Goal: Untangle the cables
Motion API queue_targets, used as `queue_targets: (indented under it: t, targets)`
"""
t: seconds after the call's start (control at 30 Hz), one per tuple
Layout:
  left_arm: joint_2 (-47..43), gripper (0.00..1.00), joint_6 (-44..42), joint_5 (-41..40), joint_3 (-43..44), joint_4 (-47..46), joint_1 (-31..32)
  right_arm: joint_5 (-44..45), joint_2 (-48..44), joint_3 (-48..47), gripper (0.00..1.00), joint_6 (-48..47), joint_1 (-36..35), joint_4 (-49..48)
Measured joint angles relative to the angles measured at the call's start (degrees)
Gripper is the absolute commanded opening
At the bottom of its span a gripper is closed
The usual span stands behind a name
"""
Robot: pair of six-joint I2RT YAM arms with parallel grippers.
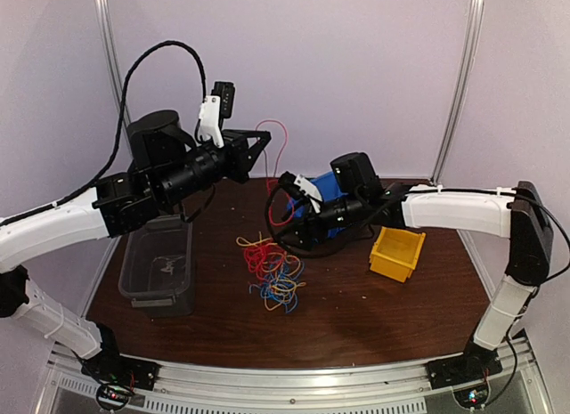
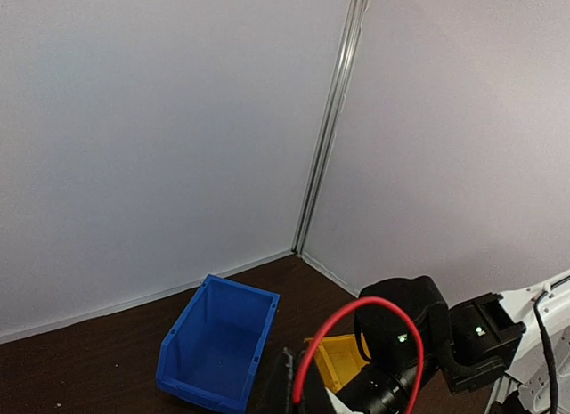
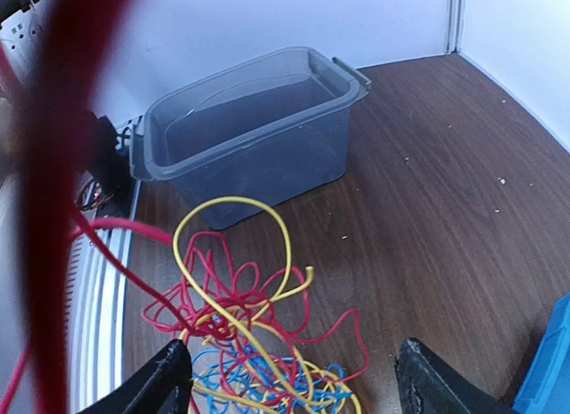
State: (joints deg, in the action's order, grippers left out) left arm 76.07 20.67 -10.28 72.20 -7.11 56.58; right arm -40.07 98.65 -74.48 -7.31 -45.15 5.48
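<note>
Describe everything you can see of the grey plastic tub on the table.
The grey tub is a smoky, translucent plastic box, rectangular, with a lipped rim and a small handle tab at each short end. It has no lid and stands upright on the left side of the dark wooden table, clear of the cable pile. Something pale and thin lies on its floor, too faint to identify. No pincer touches it.

Cable tangle (image 1: 274, 273) centre of table (image 1: 374, 316) — tub (image 1: 158, 298) left, open-front bin (image 1: 392, 264) right, second bin (image 2: 209, 352) behind, under right arm (image 1: 445, 209).
</note>
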Motion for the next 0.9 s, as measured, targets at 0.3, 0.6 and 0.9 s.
queue_targets:
  t: [0.3, 0.6, 0.9]
  targets:
    - [0.0, 0.00, 0.9, 0.0, 0.0, -0.5, 0.0, -7.7, 1.1, 2.1, 0.82, -2.7, -1.5, 0.2]
    - [0.0, 0.00, 1.7, 0.1, 0.0, -0.6, 0.1, -5.6, 4.9, 1.4, 0.42, -1.7, -1.6, -1.0]
    - [0.0, 0.00, 1.8, -0.2, 0.0, -0.6, 0.1, 0.0, 6.7, 1.4, 0.00, 1.3, -1.7, -3.8]
